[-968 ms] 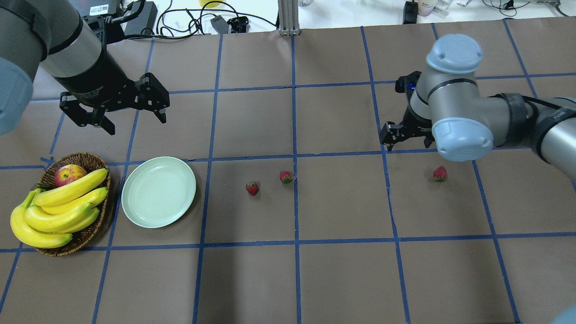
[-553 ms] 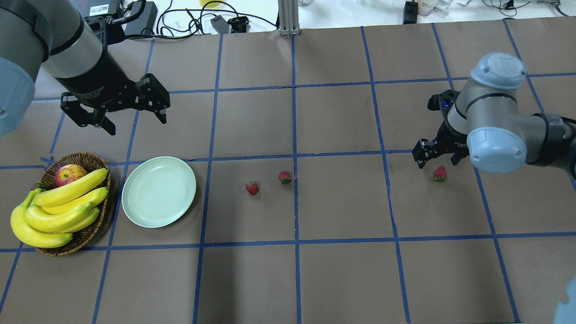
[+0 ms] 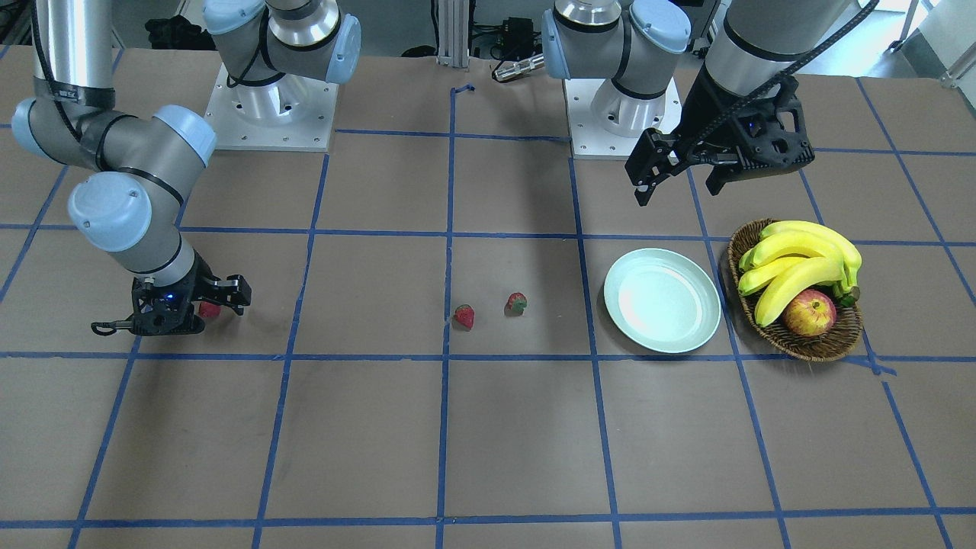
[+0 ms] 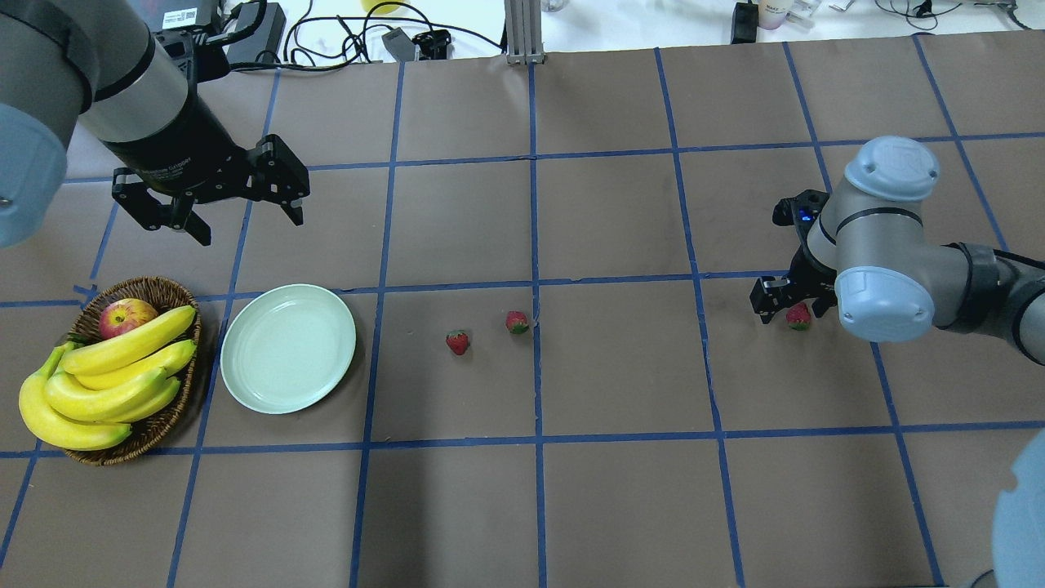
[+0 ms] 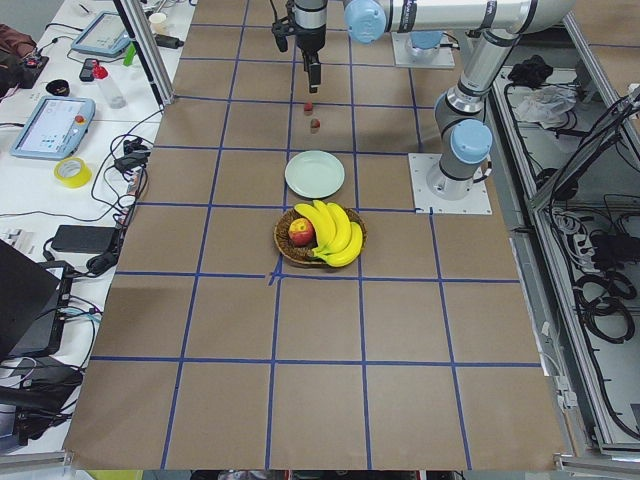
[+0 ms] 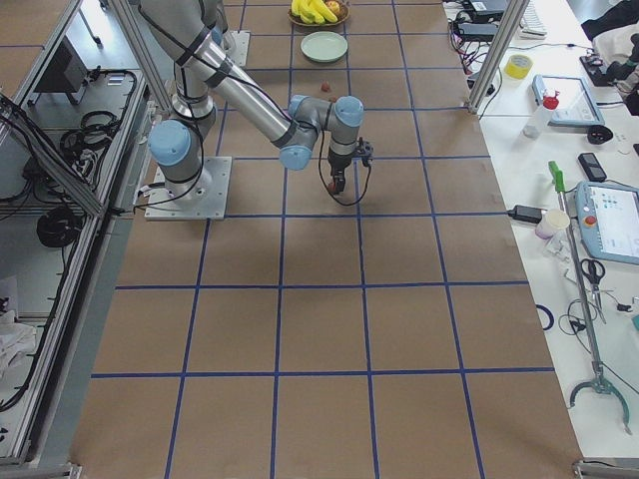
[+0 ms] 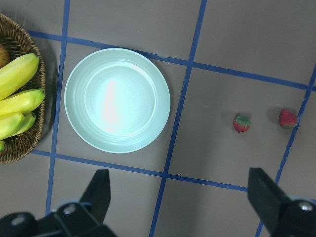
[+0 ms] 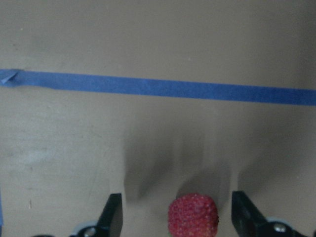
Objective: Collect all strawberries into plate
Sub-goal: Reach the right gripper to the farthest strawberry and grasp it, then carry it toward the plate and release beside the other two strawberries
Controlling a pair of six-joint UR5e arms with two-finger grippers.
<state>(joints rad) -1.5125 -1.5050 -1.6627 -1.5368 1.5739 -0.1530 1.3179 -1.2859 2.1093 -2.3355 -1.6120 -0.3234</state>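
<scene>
Brown paper table, blue tape grid. Your right gripper (image 4: 793, 309) is down low on table's right half (robot's right), jaws spread wide either side of one strawberry (image 8: 193, 216), with a gap on both sides and no contact. You see two more strawberries (image 4: 458, 342) (image 4: 518, 322) mid-table. Plate (image 4: 287, 348) sits toward left edge, just beside basket (image 4: 163, 425). Left gripper (image 4: 245, 216) is spread wide, gripping nothing, raised over far side of plate.

Robot's right arm (image 6: 262, 105), the near one, reaches across the brown counter (image 6: 319, 329), blue-taped in squares, w/ right gripper (image 6: 334, 182) pointing down at a strawberry (image 6: 333, 189); fingers too small to read. Farther along, second strawberry (image 6: 330, 98) & third strawberry (image 6: 326, 87) lie short of the pale green plate (image 6: 324, 46). Beyond it: basket (image 6: 319, 24) w/ bananas (image 6: 318, 9). Yellow tape roll (image 6: 518, 66) sits on the white side bench (image 6: 559, 150).
</scene>
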